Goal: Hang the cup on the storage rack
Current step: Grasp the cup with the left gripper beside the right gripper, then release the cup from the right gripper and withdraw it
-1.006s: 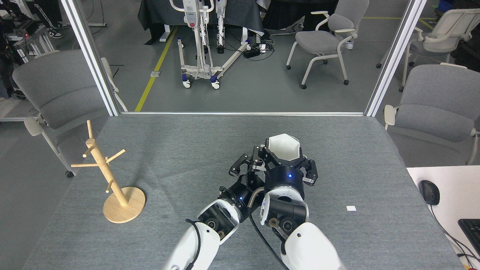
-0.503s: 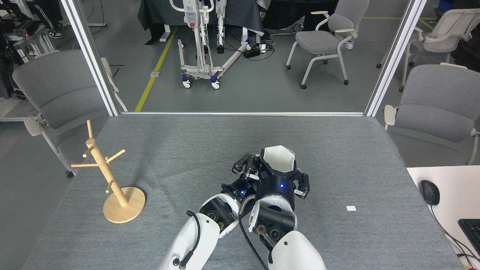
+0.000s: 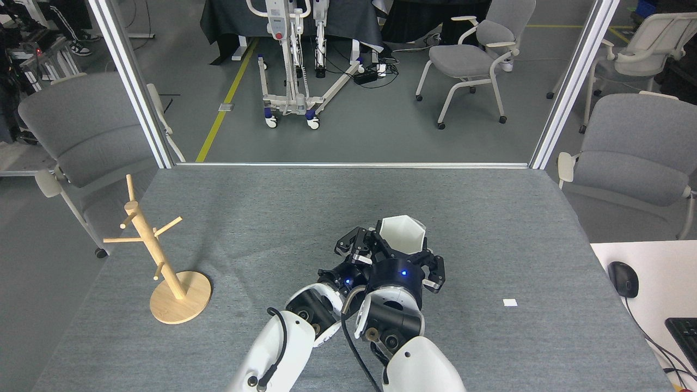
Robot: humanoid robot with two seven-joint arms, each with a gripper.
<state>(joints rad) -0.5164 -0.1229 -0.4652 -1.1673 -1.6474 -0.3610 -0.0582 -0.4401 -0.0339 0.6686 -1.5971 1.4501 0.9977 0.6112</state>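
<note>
The lower part of the cup [image 3: 402, 234] is hidden behind the right gripper [image 3: 404, 251], so neither its base nor any handle can be seen. The left gripper [image 3: 355, 247], just left of the cup, is partly covered by the right gripper, and whether its jaws are parted cannot be told. Right of the cup, the keyboard [image 3: 684, 333] is cut off by the picture's right edge.

Cup [image 3: 402, 235]: matt white, smooth, prob. ceramic or plastic. Storage rack [image 3: 163, 261]: pale bare wood w/ light satin finish; table [image 3: 261, 207] covered in grey felt-like cloth, rough & matt. Right gripper [image 3: 404, 251] & left gripper [image 3: 356, 247]: black hard plastic/metal, slight sheen; arm shells glossy white plastic.
</note>
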